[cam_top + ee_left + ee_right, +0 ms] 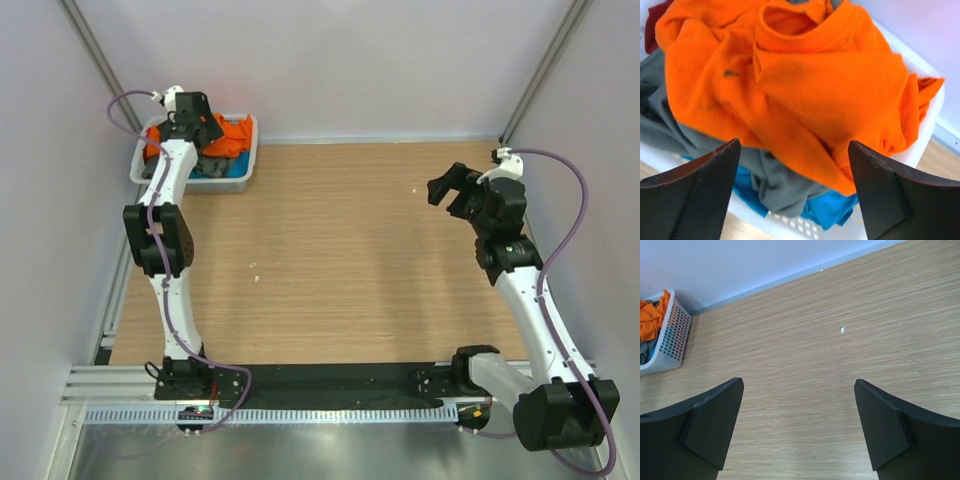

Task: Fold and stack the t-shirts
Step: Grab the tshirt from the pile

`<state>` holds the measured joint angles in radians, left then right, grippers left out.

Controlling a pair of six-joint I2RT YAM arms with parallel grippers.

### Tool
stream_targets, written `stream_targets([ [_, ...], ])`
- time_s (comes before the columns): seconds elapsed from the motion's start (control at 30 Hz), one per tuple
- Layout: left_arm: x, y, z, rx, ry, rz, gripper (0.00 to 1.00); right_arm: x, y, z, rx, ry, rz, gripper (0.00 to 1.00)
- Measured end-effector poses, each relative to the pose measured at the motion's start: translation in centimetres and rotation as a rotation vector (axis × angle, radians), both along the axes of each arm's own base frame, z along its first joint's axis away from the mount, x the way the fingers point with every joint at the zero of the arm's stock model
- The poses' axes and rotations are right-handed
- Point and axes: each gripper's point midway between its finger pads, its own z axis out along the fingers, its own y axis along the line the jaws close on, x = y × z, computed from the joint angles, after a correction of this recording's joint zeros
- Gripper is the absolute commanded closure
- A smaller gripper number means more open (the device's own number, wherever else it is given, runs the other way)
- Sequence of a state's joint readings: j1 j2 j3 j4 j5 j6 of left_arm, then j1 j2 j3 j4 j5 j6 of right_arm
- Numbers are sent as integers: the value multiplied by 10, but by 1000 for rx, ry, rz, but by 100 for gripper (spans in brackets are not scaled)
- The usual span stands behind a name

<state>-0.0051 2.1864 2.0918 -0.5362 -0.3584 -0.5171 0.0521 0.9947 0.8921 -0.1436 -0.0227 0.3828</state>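
Left hand (pixel 794 150): fingers spread wide, nothing pinched between them. In the top view it (pixel 192 112) hangs over the white basket (pixel 247 160) at the far left corner of the table (pixel 350 250). The wrist view looks at a slant down onto the laundry. I cannot tell whether the fingertips touch the cloth.

Orange t-shirt (pixel 830 90): on top of the pile in the basket, crumpled, ribbed neck opening facing up towards the far side. One edge drapes over the basket rim (pixel 927 115) on the right of the wrist view. It also shows as orange at the basket's right half in the top view (pixel 236 133).

Grey t-shirt (pixel 785 185): under the orange one, bunched along the near side. Teal-blue t-shirt (pixel 832 207): lowest of the visible layers, against the perforated basket wall. Dark red fabric (pixel 652 20): only a corner seen at the upper left, and the garment cannot be made out.

Right hand (pixel 799 385): fingers wide apart, holding nothing. It is raised above bare wood on the right side of the table (pixel 452 190), well apart from the basket. A white speck (pixel 842 329) lies on the table ahead of it.
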Motion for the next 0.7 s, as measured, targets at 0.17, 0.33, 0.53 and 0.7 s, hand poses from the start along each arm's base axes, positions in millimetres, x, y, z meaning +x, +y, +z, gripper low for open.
stream_targets([
  [0.17, 12, 12, -2, 5, -35, 21, 35, 3, -1, -6, -12, 19, -1, 0],
  [0.33, 20, 19, -6, 9, -56, 21, 37, 5, -1, -12, -14, 37, -3, 0],
  [0.53, 25, 16, -13, 6, -53, -10, 52, 10, -1, -18, -14, 56, -2, 0],
  [0.7, 27, 12, -19, -5, -47, -31, 100, 14, 0, -20, -11, 60, -3, 0],
])
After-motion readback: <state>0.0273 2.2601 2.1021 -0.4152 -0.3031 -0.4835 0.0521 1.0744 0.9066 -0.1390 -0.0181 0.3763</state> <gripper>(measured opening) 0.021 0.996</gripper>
